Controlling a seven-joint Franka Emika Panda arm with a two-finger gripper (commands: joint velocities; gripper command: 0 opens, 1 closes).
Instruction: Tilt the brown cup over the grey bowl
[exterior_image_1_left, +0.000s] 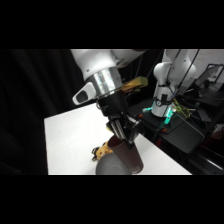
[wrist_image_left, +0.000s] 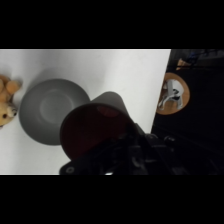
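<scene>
The brown cup (exterior_image_1_left: 129, 156) hangs under my gripper (exterior_image_1_left: 123, 139), which is shut on its side, and the cup leans toward the grey bowl (exterior_image_1_left: 111, 167) at the table's near edge. In the wrist view the cup's dark reddish mouth (wrist_image_left: 92, 131) faces the camera and its rim overlaps the right edge of the grey bowl (wrist_image_left: 47, 110), whose inside looks bare. The gripper's black linkage (wrist_image_left: 131, 150) covers the cup's lower part, and the fingertips are hidden against it.
A tan plush toy (exterior_image_1_left: 102, 149) lies just left of the bowl, at the left edge (wrist_image_left: 7, 102) in the wrist view. The table's edge (wrist_image_left: 159, 100) runs close on the right. Beyond it are a round wooden object (wrist_image_left: 172, 95) and dark equipment with a green light (exterior_image_1_left: 167, 115).
</scene>
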